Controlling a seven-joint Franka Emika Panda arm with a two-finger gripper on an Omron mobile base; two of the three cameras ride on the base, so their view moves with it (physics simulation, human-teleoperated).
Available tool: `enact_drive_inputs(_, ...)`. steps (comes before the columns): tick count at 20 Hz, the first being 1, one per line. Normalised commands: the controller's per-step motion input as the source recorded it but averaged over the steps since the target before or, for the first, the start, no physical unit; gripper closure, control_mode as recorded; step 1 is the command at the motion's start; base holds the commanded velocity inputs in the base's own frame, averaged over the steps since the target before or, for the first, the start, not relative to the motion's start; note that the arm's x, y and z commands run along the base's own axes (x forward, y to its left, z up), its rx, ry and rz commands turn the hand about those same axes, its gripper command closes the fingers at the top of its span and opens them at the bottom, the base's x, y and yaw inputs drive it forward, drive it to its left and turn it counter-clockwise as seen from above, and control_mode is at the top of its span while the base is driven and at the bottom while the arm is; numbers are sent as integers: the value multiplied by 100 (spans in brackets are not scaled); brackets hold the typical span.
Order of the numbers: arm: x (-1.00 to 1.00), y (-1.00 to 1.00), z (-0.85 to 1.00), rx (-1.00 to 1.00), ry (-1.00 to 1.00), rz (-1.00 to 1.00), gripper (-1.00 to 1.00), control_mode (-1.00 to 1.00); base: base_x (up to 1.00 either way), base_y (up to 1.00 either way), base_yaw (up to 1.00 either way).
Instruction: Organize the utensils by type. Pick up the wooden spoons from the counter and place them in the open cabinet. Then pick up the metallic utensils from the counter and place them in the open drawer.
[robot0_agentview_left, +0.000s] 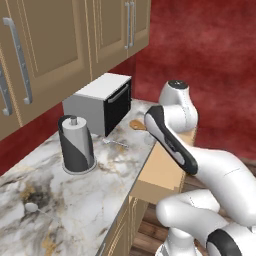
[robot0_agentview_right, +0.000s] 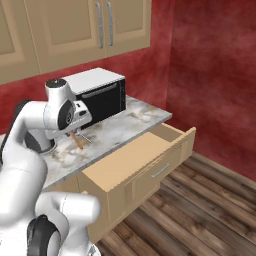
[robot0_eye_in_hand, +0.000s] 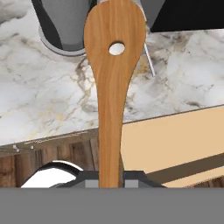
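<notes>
In the hand view, a wooden spoon is standing up from the gripper, clenched by its handle and lifted over the counter for carrying to the cabinet. In the left base view, its bowl is peeking past the arm near the toaster, while a metal spoon is waiting on the marble. In the right base view, the open drawer is sitting ready below.

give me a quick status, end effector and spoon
End effector shut on wooden spoon, lifted above counter. Open drawer below. Nothing in the way.
</notes>
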Motion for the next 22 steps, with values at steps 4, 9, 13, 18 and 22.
enact_drive_inputs(4,-47,-19,50,0,-1,-15,100,-100,0,0,0)
enact_drive_inputs(9,-47,-20,56,0,-5,-16,100,-100,0,0,0)
enact_drive_inputs(13,-11,-2,17,0,0,-1,100,-100,0,0,0)
enact_drive_inputs(18,0,0,0,0,0,0,100,100,-12,-1,0)
enact_drive_inputs(22,0,0,0,0,0,0,100,100,-75,-13,0)
